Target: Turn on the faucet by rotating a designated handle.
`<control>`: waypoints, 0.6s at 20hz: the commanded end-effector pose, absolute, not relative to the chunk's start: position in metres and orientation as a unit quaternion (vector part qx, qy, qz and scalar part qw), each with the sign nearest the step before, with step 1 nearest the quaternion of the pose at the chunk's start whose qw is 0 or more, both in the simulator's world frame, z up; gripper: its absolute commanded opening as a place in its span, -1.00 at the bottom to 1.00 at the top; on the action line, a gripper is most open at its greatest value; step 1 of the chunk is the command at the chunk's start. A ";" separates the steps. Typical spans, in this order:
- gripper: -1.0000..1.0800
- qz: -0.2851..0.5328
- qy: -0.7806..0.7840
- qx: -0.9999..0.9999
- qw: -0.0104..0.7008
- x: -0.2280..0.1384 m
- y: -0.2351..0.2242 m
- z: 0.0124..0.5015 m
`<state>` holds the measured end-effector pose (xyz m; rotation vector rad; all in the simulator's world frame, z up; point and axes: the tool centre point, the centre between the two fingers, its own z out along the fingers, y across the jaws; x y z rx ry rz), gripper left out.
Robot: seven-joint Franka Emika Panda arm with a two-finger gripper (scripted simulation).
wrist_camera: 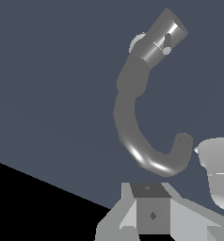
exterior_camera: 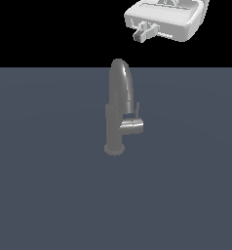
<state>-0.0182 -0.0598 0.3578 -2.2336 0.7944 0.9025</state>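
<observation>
Overhead, the hand (exterior_camera: 142, 32) hangs well apart from the faucet (exterior_camera: 119, 110), its fingers narrowly parted and holding nothing. On the faucet's right side in the exterior view, the handle (exterior_camera: 136, 110) points up from its horizontal stub, below and slightly left of the hand.

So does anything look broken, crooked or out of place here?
Nothing stands out. The faucet stands upright on its round base on the flat grey surface, with the handle, a thin rod, rising from its side stub. The gripper hangs high above, well clear of the faucet.
</observation>
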 end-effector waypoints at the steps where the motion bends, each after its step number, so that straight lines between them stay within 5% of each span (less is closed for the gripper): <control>1: -1.00 0.360 0.314 -0.820 0.314 -0.009 -0.063 0.343; 12: -1.00 0.454 0.386 -0.704 0.386 0.022 -0.073 0.262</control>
